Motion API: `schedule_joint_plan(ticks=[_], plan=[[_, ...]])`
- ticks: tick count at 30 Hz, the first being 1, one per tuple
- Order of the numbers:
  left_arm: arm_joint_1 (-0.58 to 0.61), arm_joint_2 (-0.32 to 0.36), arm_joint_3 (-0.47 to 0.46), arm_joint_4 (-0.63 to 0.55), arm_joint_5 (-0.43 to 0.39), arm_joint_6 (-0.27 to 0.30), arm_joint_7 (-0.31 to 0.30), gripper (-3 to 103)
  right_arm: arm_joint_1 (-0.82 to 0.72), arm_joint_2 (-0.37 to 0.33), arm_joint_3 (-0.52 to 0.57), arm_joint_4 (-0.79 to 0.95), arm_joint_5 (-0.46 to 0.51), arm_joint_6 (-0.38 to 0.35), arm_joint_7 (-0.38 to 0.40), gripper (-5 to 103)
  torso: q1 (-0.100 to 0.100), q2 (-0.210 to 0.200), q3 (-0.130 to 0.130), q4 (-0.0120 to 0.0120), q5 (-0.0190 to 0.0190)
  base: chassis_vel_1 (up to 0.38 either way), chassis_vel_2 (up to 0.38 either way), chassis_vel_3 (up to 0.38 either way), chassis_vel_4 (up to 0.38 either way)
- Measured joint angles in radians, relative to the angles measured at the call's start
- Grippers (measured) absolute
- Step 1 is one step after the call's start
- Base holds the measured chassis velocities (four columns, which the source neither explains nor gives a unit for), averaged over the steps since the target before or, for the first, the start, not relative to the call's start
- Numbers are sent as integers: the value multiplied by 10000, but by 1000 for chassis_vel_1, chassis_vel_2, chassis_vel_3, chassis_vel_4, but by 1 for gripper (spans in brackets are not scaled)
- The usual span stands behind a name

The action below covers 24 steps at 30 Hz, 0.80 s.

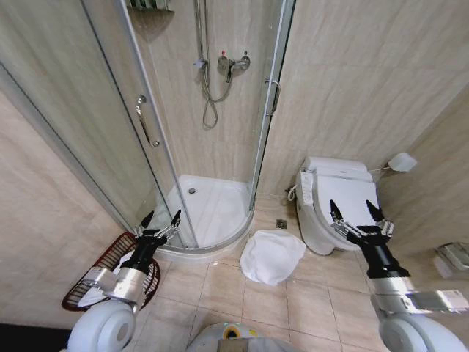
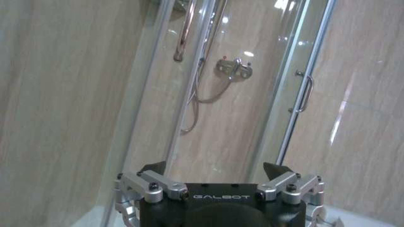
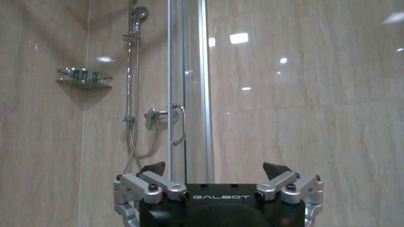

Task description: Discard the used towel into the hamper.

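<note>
Left end effector (image 1: 160, 220) raised low at the left, forearm angled up and forward, dark fingertips spread apart and empty, poised above the curved edge of the shower tray (image 1: 212, 213). Right end effector (image 1: 356, 211) raised at the right in a matching pose, fingers likewise spread wide, gripping nothing, hanging in front of the toilet (image 1: 333, 202).

Towel (image 1: 272, 254) white, crumpled into a loose rounded heap on the tiled floor (image 1: 293, 308), between the shower tray and the toilet base, well apart from both end effectors. Hamper (image 1: 110, 271) a dark reddish-brown open-weave basket on the floor at the left, beside the wall, partly hidden behind the left arm; something pale visible inside through the weave, too hidden to tell what.

From the left wrist: left end effector (image 2: 215, 166) with dark tips apart, pointed at the glass shower door, with the mixer tap (image 2: 234, 69), hose and a door handle (image 2: 305, 92) beyond. From the right wrist: right end effector (image 3: 215, 166) open the same way, facing the shower's metal door frame, with a shower head (image 3: 139, 13) on its rail and a corner shelf (image 3: 83, 78) holding small bottles.
</note>
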Motion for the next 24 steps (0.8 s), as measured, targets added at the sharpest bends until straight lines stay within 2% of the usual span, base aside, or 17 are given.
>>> schedule_joint_plan(ticks=[24], plan=[[0,0,0,0,0,0,0,100,0,0,-1,0,0,0,0,100,-522,-1128,-599,2,1,-21,-20,20,19]])
